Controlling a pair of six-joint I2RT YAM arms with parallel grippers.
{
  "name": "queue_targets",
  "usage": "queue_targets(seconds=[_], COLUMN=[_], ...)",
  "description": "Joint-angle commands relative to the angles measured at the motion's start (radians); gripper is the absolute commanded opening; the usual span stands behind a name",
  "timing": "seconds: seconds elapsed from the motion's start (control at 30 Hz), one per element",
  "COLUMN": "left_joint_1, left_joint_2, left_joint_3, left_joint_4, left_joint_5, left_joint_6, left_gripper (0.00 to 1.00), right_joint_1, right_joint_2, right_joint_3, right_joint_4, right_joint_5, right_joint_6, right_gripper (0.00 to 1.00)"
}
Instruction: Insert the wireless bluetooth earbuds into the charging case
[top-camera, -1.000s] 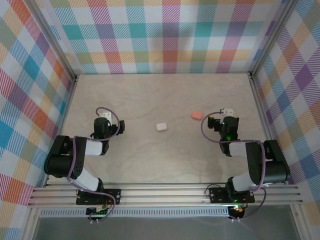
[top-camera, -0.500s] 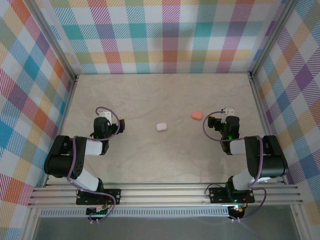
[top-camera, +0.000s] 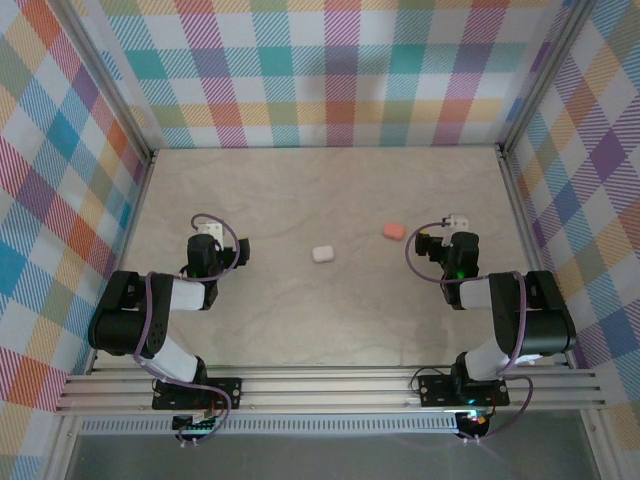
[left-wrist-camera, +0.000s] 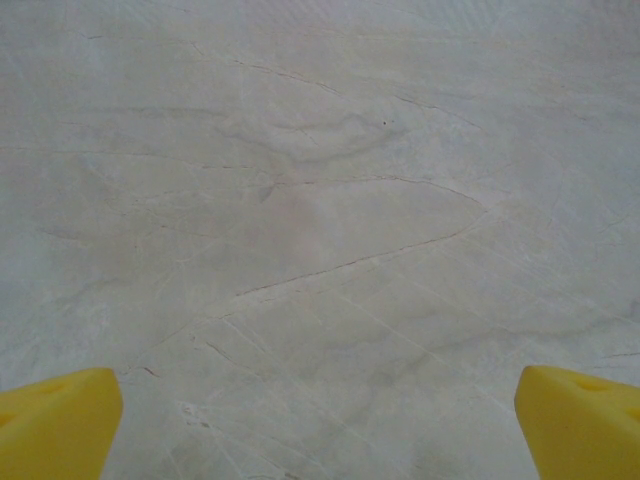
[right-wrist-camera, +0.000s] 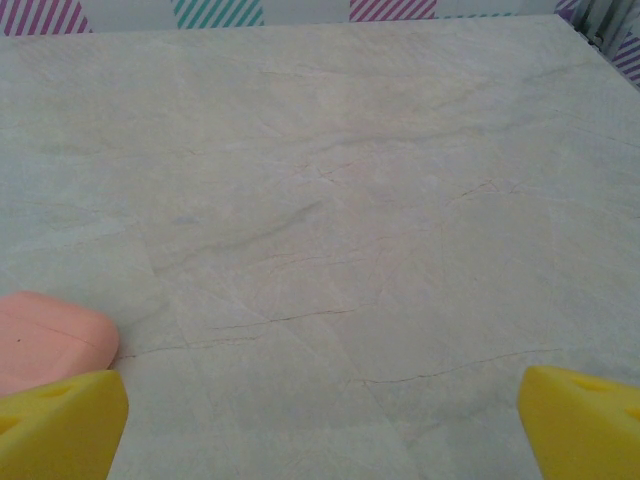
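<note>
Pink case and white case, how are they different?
Colour: the pink case is coral, and the white case is white. Place: the pink case lies farther back and close to the right gripper, while the white case lies nearer the middle of the table. Both are small, rounded pebble shapes. They look shut and lie flat, apart from each other.

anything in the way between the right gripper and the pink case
Nothing visible. In the right wrist view the pink case lies on the bare table just beyond the open right gripper, off toward the picture's left, with no object between them.
</note>
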Motion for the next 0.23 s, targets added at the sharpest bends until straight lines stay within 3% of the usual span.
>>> queue_targets(seconds=[0.0, 0.2], left_joint_1=[0.010, 0.011], left_joint_2=[-0.001, -0.001], left_joint_3=[0.022, 0.021], left_joint_4=[0.033, 0.033], left_joint_5=[0.012, 0.012], left_joint_6=[-0.007, -0.006], left_gripper=[1.00, 1.00], right_joint_1=[-0.009, -0.018], right_joint_2=[0.001, -0.006], right_joint_3=[0.029, 0.026], right_joint_4=[0.012, 0.011], right_joint_5=[-0.020, -0.041], right_joint_6=[0.014, 0.018], right_gripper=[1.00, 1.00])
